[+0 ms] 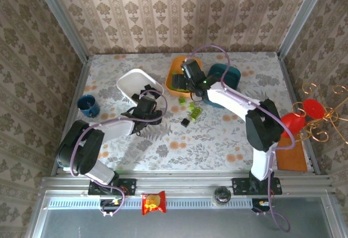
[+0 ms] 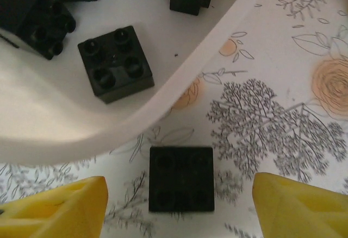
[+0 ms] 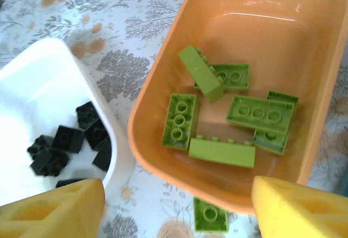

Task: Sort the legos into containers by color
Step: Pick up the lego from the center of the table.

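Note:
In the left wrist view a black square lego (image 2: 181, 179) lies on the flowered tablecloth just outside the white container (image 2: 206, 69). My left gripper (image 2: 179, 208) is open around it, its yellow fingers (image 2: 60, 208) clear of both sides. Several black legos (image 2: 115, 64) lie inside that container. My right gripper (image 3: 179, 208) hangs open and holds nothing above the near rim of the orange container (image 3: 157, 156), which holds several lime green legos (image 3: 262, 113). One green lego (image 3: 210, 214) lies on the table below it. The teal container (image 1: 231, 75) stands to the right, and loose legos (image 1: 193, 109) lie mid-table.
A dark blue cup (image 1: 88, 105) stands at the left edge. A snack packet (image 1: 153, 202) lies on the front rail. A red piece on a wire stand (image 1: 304, 118) and an orange board (image 1: 291, 154) sit at the right edge. Papered walls close in three sides.

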Robot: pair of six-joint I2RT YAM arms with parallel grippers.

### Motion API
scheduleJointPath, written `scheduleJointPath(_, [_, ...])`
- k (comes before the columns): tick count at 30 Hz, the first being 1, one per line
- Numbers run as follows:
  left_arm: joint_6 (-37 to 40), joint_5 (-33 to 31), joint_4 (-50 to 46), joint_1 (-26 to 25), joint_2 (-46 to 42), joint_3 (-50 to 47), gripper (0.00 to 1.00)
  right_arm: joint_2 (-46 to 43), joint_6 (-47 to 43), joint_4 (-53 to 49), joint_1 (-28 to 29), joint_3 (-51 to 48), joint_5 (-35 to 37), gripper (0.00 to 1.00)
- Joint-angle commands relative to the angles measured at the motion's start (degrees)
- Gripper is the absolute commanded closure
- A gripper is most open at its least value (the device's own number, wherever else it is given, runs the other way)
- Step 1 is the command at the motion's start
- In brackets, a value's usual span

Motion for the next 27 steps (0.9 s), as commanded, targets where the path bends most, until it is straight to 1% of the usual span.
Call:
scheduleJointPath(1, [2.1, -4.8, 2.5, -0.7, 3.3, 2.1, 0.33, -6.1, 2.3, 6.0, -0.3, -6.4, -0.5, 0.27])
scheduleJointPath(2, [2.0, -5.0, 2.5, -0.8, 4.1, 2.2, 0.35, -7.5, 2.5, 6.6, -0.2, -7.9, -0.4, 0.27])
scheduleJointPath(4, [1.9, -4.9, 3.2, -1.1, 5.0, 1.9, 0.45, -10.2, 2.8, 7.3, -0.2, -10.3, -0.2, 0.27])
scheduleJointPath(6, [1.6, -4.8, 3.4, -1.8, 5.2, 1.4, 0.52, -12.4, 2.8, 7.6, -0.2, -11.8, -0.1, 0.27])
scheduleJointPath(9, [1.5, -5.0, 3.4, -2.9, 5.5, 0.6, 0.56, -14.7, 2.8, 7.8, -0.2, -13.2, 0.5, 0.27])
scheduleJointPath(12, [1.2, -4.9, 3.6, -3.1, 5.7, -0.1, 0.65, -16.1, 3.1, 8.0, -0.2, -14.3, 0.6, 0.27])
scheduleJointPath(14, [0.8, -4.6, 3.5, -3.3, 4.1, -0.8, 0.69, -16.9, 3.4, 8.1, -0.2, -15.3, 0.6, 0.27])
scheduleJointPath(18, [-0.1, -3.2, 1.6, -4.5, -2.4, -1.5, 0.73, -19.1, 4.2, 8.1, -0.2, -18.5, 1.5, 0.26])
scheduleJointPath(22, [-0.6, -1.9, -2.5, -5.9, -11.1, 1.0, 0.73, -22.0, 5.0, 8.1, -0.2, -22.8, 2.3, 0.27])
scheduleJointPath(25, [-0.2, -1.8, -5.4, -4.8, -14.7, 5.2, 0.73, -23.9, 5.9, 8.1, -0.2, -26.0, 2.3, 0.27])
scheduleJointPath(27, [0.6, -1.9, -5.9, -2.6, -14.8, 8.2, 0.73, -24.8, 6.5, 7.5, -0.2, -27.7, 2.0, 0.27])
